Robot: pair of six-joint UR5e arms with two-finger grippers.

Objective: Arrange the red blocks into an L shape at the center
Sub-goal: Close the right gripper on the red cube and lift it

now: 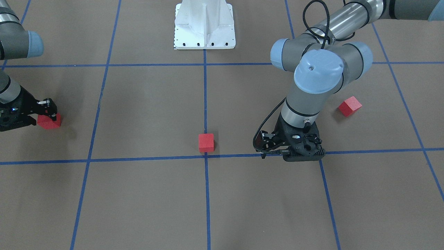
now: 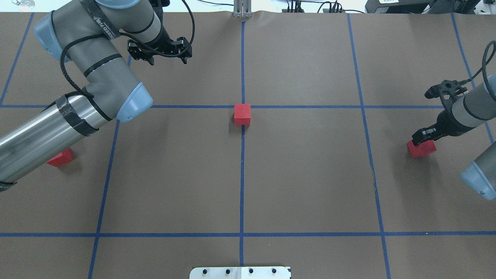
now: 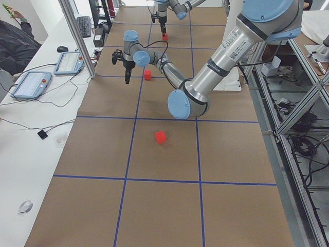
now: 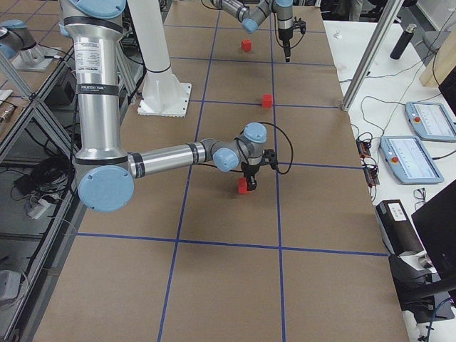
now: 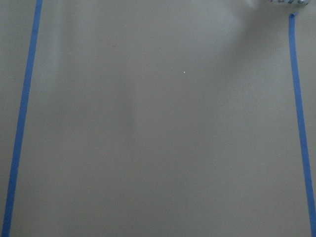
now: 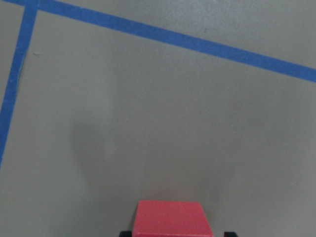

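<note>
**Overhead exterior:** The first red block (image 2: 242,114) sits at the center (image 2: 242,106), astride the lengthwise tape and just on the robot's side of the cross line. The second red block (image 2: 60,158) lies well apart on the robot's left, partly hidden by the left arm. The third red block (image 2: 421,148) lies well apart on the right, with the right gripper (image 2: 422,136) down on it. The left gripper (image 2: 169,59) hangs over bare brown paper beyond the cross line, jaws apart and empty.

**Front-facing:** The second red block lies turned out of line with the grid.

**Side views:** No block touches another.

**Right wrist:** The third red block lies between two dark fingertips. Whether they press it cannot be told.

**Left wrist:** Brown paper and two tape lines.
</note>
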